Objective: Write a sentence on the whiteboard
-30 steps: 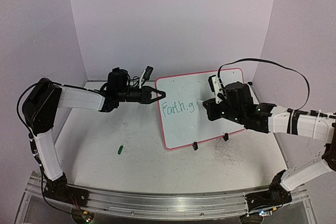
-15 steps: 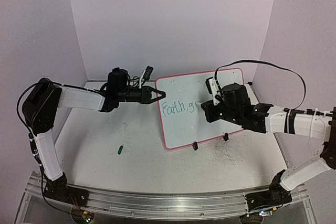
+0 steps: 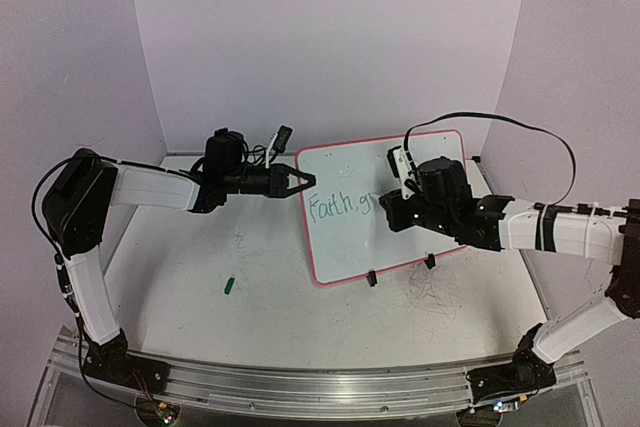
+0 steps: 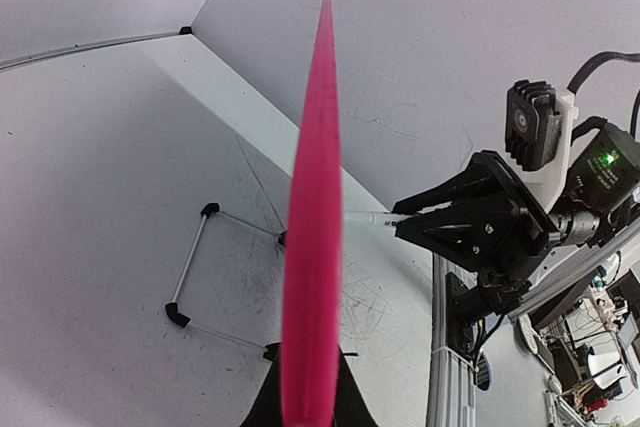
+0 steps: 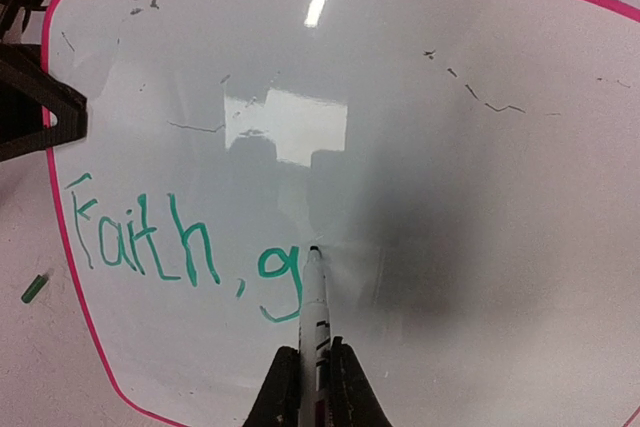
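The whiteboard [image 3: 350, 247] with its pink-red frame stands tilted at the back of the table. My left gripper [image 3: 305, 184] is shut on its left edge; in the left wrist view that frame edge [image 4: 312, 247] runs up from between the gripper [image 4: 310, 402]. My right gripper [image 3: 386, 209] is shut on a white marker [image 5: 316, 297]. The marker's tip touches the whiteboard [image 5: 450, 147] just right of the last letter. The sentence [image 5: 180, 247] reads "Faith, g" in green, also visible from above as the sentence [image 3: 337, 208].
A green marker cap [image 3: 229, 285] lies on the scuffed tabletop left of the board. Two black clip feet [image 3: 371, 278] hold the board's lower edge. Its wire stand [image 4: 200, 257] rests behind it. Purple walls close in the back and sides.
My right gripper has shifted a little left and up along the board, bringing the marker tip to the top right of the "g". The left arm and board have not moved.
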`<state>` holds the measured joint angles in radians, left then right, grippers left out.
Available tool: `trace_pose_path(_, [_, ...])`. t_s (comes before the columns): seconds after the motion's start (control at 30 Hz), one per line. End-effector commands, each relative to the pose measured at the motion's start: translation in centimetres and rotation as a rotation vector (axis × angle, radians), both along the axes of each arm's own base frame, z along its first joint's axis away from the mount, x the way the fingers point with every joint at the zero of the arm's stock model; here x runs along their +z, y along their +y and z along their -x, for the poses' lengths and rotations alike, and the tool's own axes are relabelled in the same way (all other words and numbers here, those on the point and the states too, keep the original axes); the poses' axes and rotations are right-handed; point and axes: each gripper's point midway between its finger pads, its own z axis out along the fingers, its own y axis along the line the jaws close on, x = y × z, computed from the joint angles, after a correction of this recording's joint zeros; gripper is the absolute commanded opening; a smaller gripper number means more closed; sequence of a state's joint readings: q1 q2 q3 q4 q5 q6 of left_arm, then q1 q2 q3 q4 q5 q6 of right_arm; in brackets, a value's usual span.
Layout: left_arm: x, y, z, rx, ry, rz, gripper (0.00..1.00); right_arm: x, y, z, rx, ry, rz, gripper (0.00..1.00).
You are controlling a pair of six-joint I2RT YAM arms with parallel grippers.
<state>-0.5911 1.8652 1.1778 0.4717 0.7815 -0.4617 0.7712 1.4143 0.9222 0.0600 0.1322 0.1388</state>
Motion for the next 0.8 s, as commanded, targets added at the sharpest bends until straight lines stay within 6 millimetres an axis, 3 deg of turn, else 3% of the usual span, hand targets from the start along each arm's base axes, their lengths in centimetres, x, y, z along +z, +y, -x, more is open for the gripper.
trace_pose_path(0.0, [-0.5,0.8,-1.2,0.082,0.009,-0.061,0.0,1.4,0.3,-0.5,-0.015,-0.029,-0.023,0.0])
trace_pose_path(0.43, [-0.8,0.8,-1.1,0.082,0.013,-0.066,0.0,-1.3,-0.6,0.8,-0.01,0.04,0.007,0.0])
trace_pose_path(0.77, [-0.9,0.9,-1.0,0.082,0.016,-0.069,0.0,-0.5,-1.1,0.1,-0.054,0.016,0.018,0.0])
